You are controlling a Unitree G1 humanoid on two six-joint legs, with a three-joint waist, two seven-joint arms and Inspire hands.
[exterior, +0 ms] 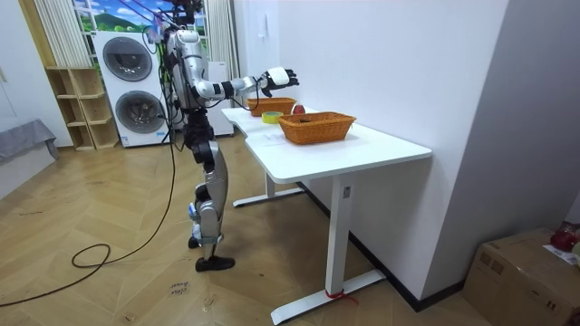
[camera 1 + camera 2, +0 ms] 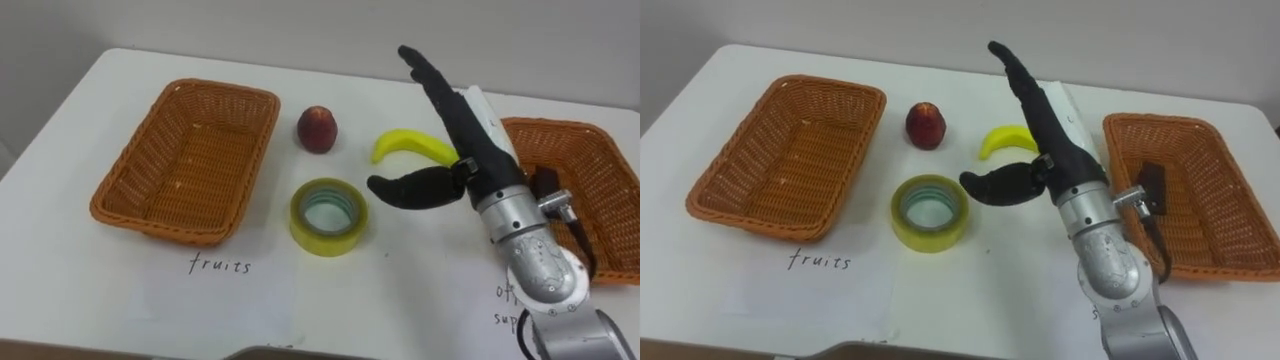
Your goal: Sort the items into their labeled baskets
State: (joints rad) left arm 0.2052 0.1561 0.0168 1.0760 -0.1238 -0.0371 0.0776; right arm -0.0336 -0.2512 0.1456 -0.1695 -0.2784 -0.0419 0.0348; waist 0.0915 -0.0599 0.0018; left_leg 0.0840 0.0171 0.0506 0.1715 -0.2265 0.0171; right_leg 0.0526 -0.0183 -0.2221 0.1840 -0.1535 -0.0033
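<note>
On the white table lie a red apple (image 2: 317,128), a yellow banana (image 2: 411,146) and a roll of yellow tape (image 2: 328,215). My right hand (image 2: 447,125) hovers open above the table, fingers straight and pointing away from me, thumb spread toward the tape. It hangs just right of the tape and over the banana's right end, holding nothing. An empty wicker basket (image 2: 187,159) marked "fruits" stands at the left. A second wicker basket (image 2: 575,190) stands at the right, behind my right forearm. In the room view I stand at the table's long front side with the right hand (image 1: 279,78) raised.
Handwritten labels sit on the table in front of each basket. A small dark object (image 2: 1151,183) lies in the right basket. The table's far edge runs along a white wall. In the room view, washing machines (image 1: 130,89) and a shelf stand behind me.
</note>
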